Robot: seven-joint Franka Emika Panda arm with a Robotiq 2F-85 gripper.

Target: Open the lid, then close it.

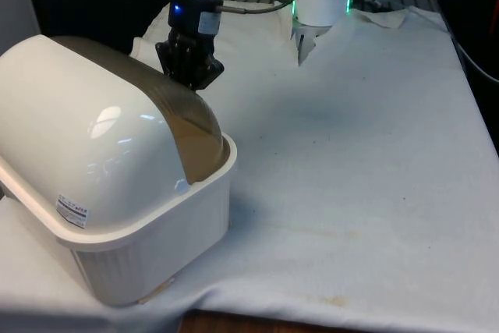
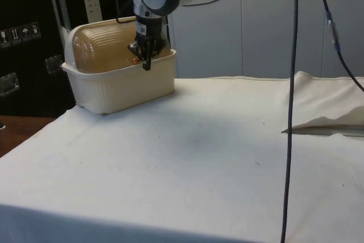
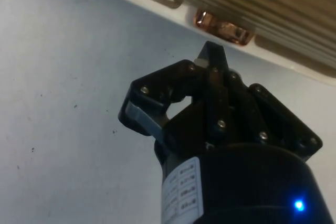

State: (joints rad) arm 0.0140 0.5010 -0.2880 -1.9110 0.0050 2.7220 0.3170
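**Gripper at the handle, lid down**

At the front view's left, the bread box (image 1: 148, 232) is seen standing on the counter (image 1: 351, 193), its white base ribbed and its rounded back turned to the camera. The lid (image 1: 191, 126), a ribbed brownish translucent roll-top, is seen curving down to the base's rim, so it is judged to be closed or very nearly so. Just right of the dome's crest the gripper (image 1: 189, 76) is found, lowered against the far front of the box.

In the side view the box (image 2: 122, 83) is placed at the counter's (image 2: 199, 157) far left corner, and the gripper (image 2: 147, 61) is seen hanging at the lid's (image 2: 108, 46) lower edge, tip level with the rim. A small copper handle (image 2: 133, 59) is glimpsed just beside it.

In the wrist view the handle (image 3: 223, 27) is shown on the lid's bottom edge, and the gripper (image 3: 211, 59) is seen with its fingers (image 3: 210, 77) brought together to a single point, nothing held between them, the tip just short of the handle.

The step in hand cannot be fixed with certainty: either the opening is about to be begun, or the closing has just been finished. If the former, the closed tip would have to be hooked under the handle and the lid pushed up and back along its curved track, with an arc followed so that the tip is not slipped off.
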